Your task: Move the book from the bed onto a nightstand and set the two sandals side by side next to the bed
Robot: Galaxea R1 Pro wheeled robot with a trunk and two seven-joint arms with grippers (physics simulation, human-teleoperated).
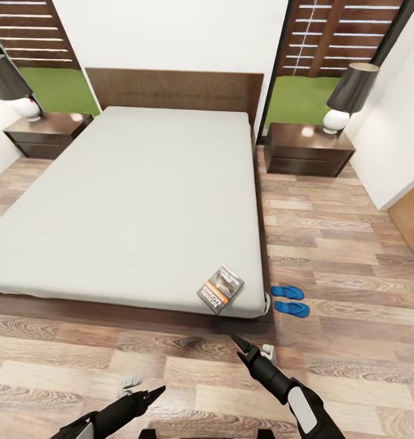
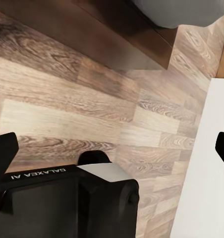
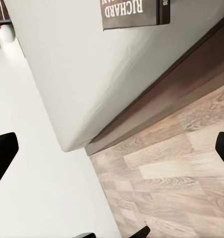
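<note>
The book, dark with an orange band, lies on the near right corner of the bed's grey mattress. Its "Richard" lettering shows in the right wrist view, beyond my open fingers. Two blue sandals rest side by side on the floor just right of that corner. My right gripper hovers open over the floor in front of the bed's foot, a short way below the book. The left gripper is open too, low over the planks further left. One nightstand flanks the headboard on the left, another on the right.
Each nightstand carries a lamp with a dark shade. The bed's dark wooden frame juts out along the floor. A white wall bounds the right side, with bare wood floor between it and the bed.
</note>
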